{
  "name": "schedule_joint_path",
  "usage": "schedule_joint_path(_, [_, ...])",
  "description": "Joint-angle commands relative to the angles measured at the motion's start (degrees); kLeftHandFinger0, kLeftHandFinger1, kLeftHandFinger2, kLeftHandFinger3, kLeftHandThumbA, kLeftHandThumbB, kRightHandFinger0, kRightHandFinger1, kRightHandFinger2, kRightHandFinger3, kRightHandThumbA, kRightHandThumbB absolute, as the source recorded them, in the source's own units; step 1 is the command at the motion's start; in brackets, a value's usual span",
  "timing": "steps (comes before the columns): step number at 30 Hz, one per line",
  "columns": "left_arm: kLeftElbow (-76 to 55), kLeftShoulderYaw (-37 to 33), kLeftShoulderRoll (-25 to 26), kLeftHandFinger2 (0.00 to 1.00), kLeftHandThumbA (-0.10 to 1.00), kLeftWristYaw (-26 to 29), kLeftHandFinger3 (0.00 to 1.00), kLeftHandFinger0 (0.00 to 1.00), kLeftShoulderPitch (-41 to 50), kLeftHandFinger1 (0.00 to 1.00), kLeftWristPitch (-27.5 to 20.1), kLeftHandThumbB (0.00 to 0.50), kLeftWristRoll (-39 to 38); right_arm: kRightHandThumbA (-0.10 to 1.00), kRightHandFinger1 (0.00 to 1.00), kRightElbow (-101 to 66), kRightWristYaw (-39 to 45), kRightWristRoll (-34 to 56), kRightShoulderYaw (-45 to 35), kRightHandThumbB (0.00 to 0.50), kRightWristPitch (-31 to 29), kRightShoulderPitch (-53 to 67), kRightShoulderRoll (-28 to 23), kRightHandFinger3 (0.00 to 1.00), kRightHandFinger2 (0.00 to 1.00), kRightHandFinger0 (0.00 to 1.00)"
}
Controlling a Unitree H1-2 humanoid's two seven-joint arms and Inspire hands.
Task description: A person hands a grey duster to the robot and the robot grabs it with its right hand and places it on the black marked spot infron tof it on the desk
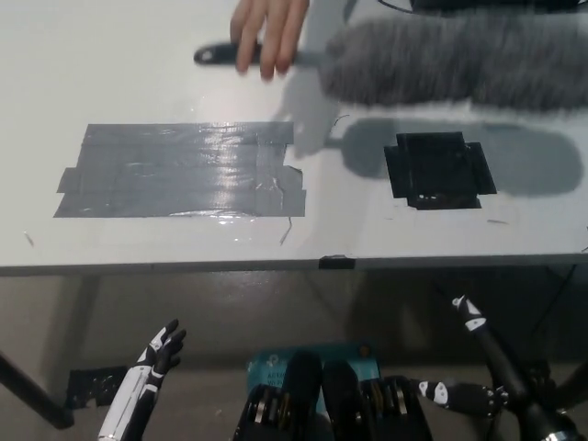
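A person's hand (266, 37) holds a grey duster (450, 62) by its black handle above the white tabletop (138, 73), just beyond the black marked spot (437, 171). Below the table edge, the left hand (154, 360) and right hand (478, 367) hang with fingers spread, holding nothing.

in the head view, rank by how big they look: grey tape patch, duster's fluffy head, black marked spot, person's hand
1. grey tape patch
2. duster's fluffy head, partly cut off by the frame edge
3. black marked spot
4. person's hand, only partly in frame, so unsure
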Motion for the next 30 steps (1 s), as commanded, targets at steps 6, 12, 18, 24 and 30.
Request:
schedule_joint_path(6, [-1.8, -0.2, 1.0, 1.00, 1.00, -0.9, 1.00, 1.00, -1.2, 1.00, -0.8, 0.232, 0.9, 0.90, 1.00, -21.2, -3.7, -20.5, -4.8, 0.439, 0.8, -4.6, 0.1, 1.00, 1.00, 1.00])
schedule_joint_path(12, [-1.8, -0.5, 0.6, 1.00, 1.00, -0.8, 1.00, 1.00, -0.9, 1.00, -0.9, 0.218, 1.3, 0.94, 1.00, -24.1, 2.7, -28.1, -6.8, 0.464, 9.7, -14.6, 0.4, 1.00, 1.00, 1.00])
schedule_joint_path(18, [-1.4, -0.6, 1.0, 1.00, 1.00, -0.8, 1.00, 1.00, -1.3, 1.00, -1.3, 0.221, 1.9, 0.92, 1.00, -15.1, 5.9, -29.0, -5.1, 0.452, 14.7, -23.5, 0.1, 1.00, 1.00, 1.00])
schedule_joint_path(24, [-1.3, -0.7, 0.9, 1.00, 1.00, -0.7, 1.00, 1.00, -1.5, 1.00, -1.3, 0.222, 2.0, 0.97, 1.00, 3.6, 6.0, -31.5, -0.9, 0.471, 16.0, -33.1, -0.7, 1.00, 1.00, 1.00])
schedule_joint_path(30, [-1.4, -0.6, 0.9, 1.00, 1.00, -0.8, 1.00, 1.00, -2.0, 1.00, -0.9, 0.231, 1.8, 1.00, 1.00, 15.6, 4.1, -33.4, 3.4, 0.500, 16.0, -39.3, -0.1, 1.00, 1.00, 1.00])
